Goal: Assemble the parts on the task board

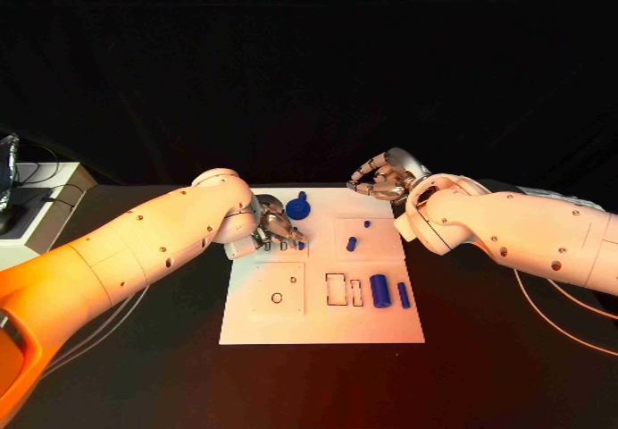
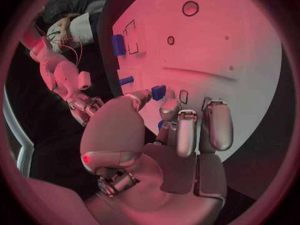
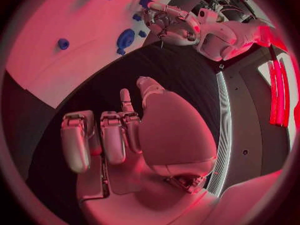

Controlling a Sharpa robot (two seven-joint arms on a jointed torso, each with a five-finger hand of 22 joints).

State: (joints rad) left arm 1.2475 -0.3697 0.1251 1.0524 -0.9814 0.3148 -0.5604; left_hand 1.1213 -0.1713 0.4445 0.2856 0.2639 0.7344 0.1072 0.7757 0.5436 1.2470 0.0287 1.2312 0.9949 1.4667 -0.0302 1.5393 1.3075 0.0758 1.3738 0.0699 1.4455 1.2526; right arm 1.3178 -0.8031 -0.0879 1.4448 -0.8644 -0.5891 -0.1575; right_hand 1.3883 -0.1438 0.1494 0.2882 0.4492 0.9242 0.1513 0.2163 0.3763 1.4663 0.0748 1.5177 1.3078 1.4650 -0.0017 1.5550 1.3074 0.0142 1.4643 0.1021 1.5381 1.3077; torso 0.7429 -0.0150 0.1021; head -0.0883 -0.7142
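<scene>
The white task board [image 1: 322, 322] lies in the middle of the table. My left hand [image 1: 274, 231] hovers over its far left part, thumb and a finger near a small blue part [image 2: 159, 91]. A round blue part [image 1: 299, 210] sits just beyond that hand, also seen as a round blue part [image 3: 125, 37]. Two small blue pegs [image 1: 350, 242] stand near the board's middle. A blue cylinder [image 1: 380, 290] and a blue bar [image 1: 403, 295] lie at its right. My right hand [image 1: 380, 177] hovers past the board's far edge, fingers curled in on nothing [image 3: 125, 135].
Open slots [image 1: 338, 290] and a square recess [image 1: 279, 290] mark the board's near half. A grey box [image 1: 38, 210] with cables stands at the table's left edge. Thin cables [image 1: 554, 313] trail under my right arm.
</scene>
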